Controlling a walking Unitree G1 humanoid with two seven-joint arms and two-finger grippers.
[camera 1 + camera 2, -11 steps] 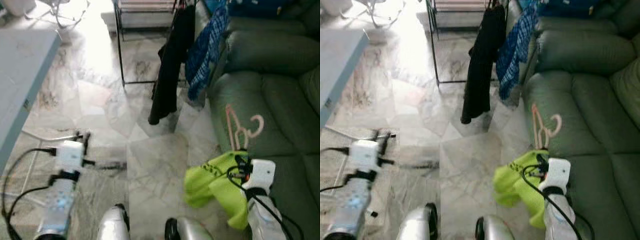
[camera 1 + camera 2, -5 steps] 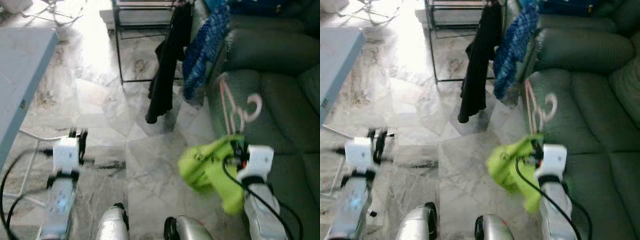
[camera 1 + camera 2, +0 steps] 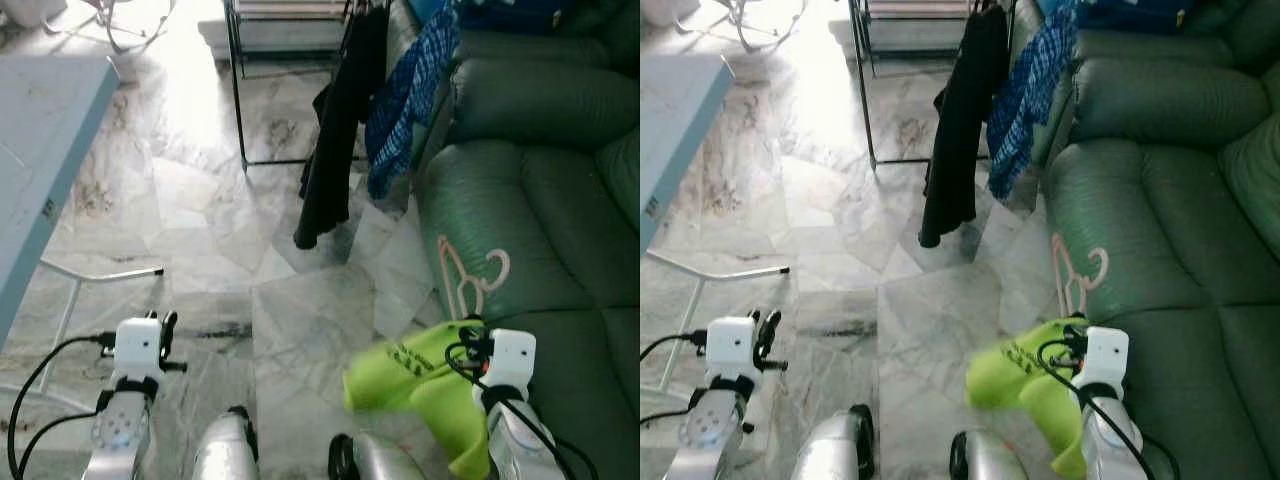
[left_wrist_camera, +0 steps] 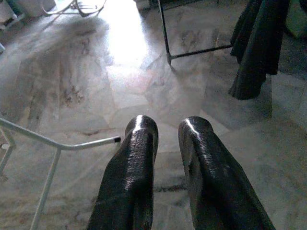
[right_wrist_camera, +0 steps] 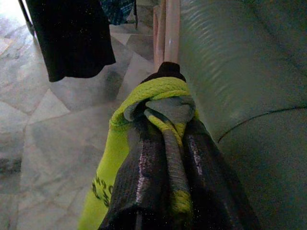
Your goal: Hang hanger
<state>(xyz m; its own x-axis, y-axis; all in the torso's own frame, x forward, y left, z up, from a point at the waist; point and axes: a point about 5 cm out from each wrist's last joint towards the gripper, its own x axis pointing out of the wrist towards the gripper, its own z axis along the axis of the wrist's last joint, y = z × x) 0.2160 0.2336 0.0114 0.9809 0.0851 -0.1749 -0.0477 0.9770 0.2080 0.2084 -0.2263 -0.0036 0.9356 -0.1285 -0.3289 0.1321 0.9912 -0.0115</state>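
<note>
A pink hanger [image 3: 452, 277] carries a lime green garment [image 3: 408, 374]. My right gripper [image 3: 472, 338] is shut on one end of the hanger and the garment's collar, low beside the front edge of the green sofa [image 3: 545, 200]. In the right wrist view both black fingers [image 5: 144, 187] clamp the green collar [image 5: 160, 98], with the pink hanger [image 5: 171, 28] sticking out past them. The hook lies against the sofa seat. My left gripper [image 3: 166, 330] hangs low on the left over the floor, its fingers [image 4: 136, 158] close together and holding nothing.
A black metal clothes rack [image 3: 240, 95] stands ahead with a black garment [image 3: 335, 140] and a blue plaid shirt [image 3: 408, 95] hanging from it. A light blue table [image 3: 40, 150] with a white metal leg [image 3: 100, 272] is on the left. Marble floor lies between.
My right arm raised the hanger and green garment a little and then lowered them again beside the sofa. My left arm has dropped back, lower in view.
</note>
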